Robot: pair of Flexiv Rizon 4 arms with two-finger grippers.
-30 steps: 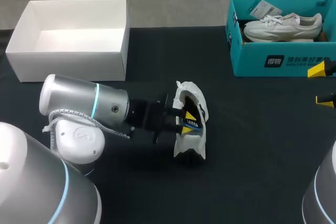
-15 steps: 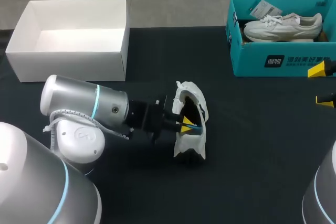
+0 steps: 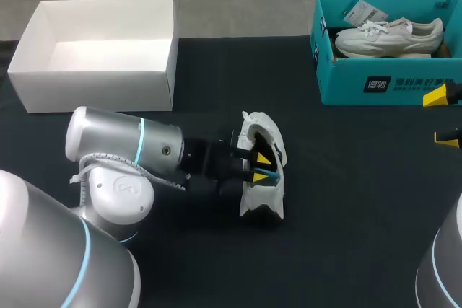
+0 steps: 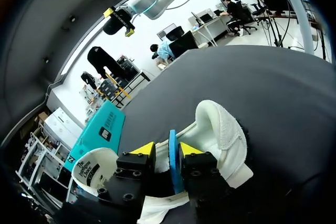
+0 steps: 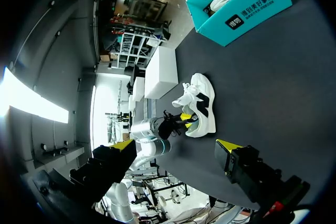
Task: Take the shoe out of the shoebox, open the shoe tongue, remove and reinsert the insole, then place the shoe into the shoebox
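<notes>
A white shoe (image 3: 261, 167) stands upright at the middle of the dark table, its opening facing up. My left gripper (image 3: 261, 167) is inside that opening, fingers slightly apart. A blue insole (image 4: 172, 161) stands on edge between them. It rests against one fingertip (image 4: 190, 148), with a small gap to the other, so the gripper is open. The shoe's heel (image 4: 220, 135) and tongue (image 4: 92, 169) show around the fingers. My right gripper (image 3: 446, 116) hangs wide open at the table's right edge, far from the shoe (image 5: 202, 106).
A teal shoebox (image 3: 375, 84) holding a second white shoe (image 3: 390, 36) stands at the back right. An open, empty white box (image 3: 94, 77) stands at the back left. Bare dark tabletop lies between the shoe and my right gripper.
My left fingers came together inside the shoe, then parted again. The left arm has pushed slightly to the right, toward the shoe. The right arm has not moved.
</notes>
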